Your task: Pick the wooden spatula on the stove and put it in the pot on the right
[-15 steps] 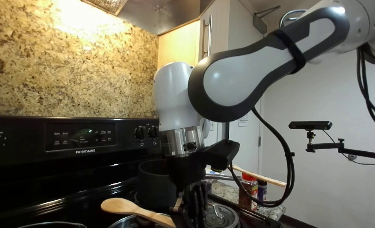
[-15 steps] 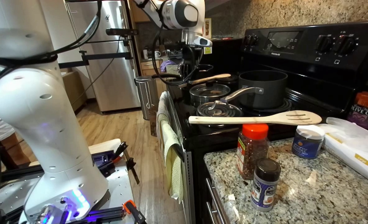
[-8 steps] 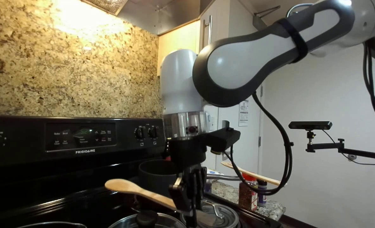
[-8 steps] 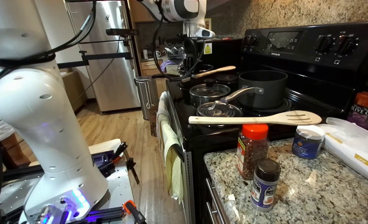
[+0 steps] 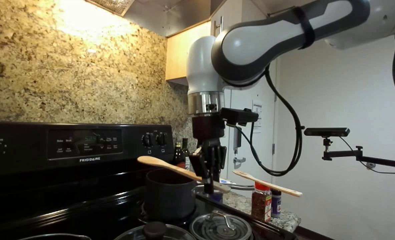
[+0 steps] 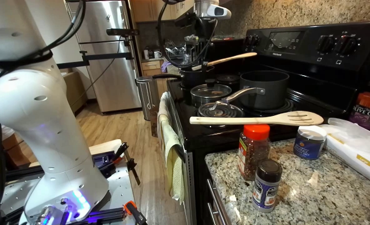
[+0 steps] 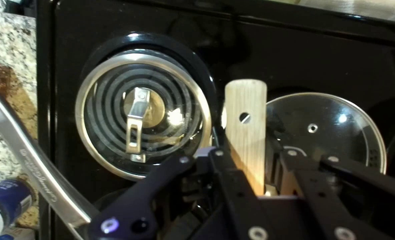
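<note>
The gripper [image 5: 211,183] pinches the wooden spatula [image 5: 179,170] by its handle above the stove [image 5: 94,181], head toward ten o'clock in an exterior view. Only the wrist view shows the handle's hole, with a glass lid [image 7: 139,113] at nine o'clock. In an exterior view the pot [image 6: 272,96] stands at four o'clock from the spatula, its contents hidden; a red-capped jar [image 6: 256,132] holds reddish flakes [image 6: 261,150].
</note>
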Motion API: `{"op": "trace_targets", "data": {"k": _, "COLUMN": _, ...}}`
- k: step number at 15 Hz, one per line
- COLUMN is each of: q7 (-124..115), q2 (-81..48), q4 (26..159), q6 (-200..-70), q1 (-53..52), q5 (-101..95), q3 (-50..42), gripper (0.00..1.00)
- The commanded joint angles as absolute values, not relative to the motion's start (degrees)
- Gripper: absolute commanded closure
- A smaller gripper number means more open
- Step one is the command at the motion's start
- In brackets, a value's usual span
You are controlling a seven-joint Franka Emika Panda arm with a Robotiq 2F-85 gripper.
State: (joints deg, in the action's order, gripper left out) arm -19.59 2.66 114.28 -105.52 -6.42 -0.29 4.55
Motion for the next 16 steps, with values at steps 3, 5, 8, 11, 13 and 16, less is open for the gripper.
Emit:
{"op": "trace_targets", "data": {"k": 3, "q7": -17.6, "q2": 2.6, "q4": 111.4, "q6": -101.2, "q1": -3.2, "q5": 2.2, "q3": 2.2, "gripper": 0.92}}
{"op": "trace_targets", "data": {"k": 5, "q7": -18.9, "q2": 2.6, "q4": 112.1, "q6": -101.9, "q1": -3.2, "q5": 0.5, "q3": 2.2, "gripper": 0.73}}
{"op": "trace_targets", "data": {"k": 8, "q7": -18.8, "q2": 2.6, "q4": 112.1, "q6": -101.9, "q1": -3.3, "q5": 0.8, "q3": 2.3, "gripper": 0.92}}
{"op": "trace_targets", "data": {"k": 11, "q7": -17.4, "q2": 0.2, "q4": 109.8, "q6": -99.8, "q1": -3.3, "q5": 2.7, "q3": 2.1, "gripper": 0.92}}
{"op": "trace_targets", "data": {"k": 13, "q7": -18.4, "q2": -2.1, "q4": 107.4, "q6": -95.7, "q1": -3.1, "q5": 1.1, "q3": 2.0, "gripper": 0.92}}
{"op": "trace_targets", "data": {"k": 16, "q7": -19.8, "q2": -5.1, "q4": 103.4, "q6": -89.6, "q1": -2.8, "q5": 0.1, "q3": 1.2, "gripper": 0.92}}
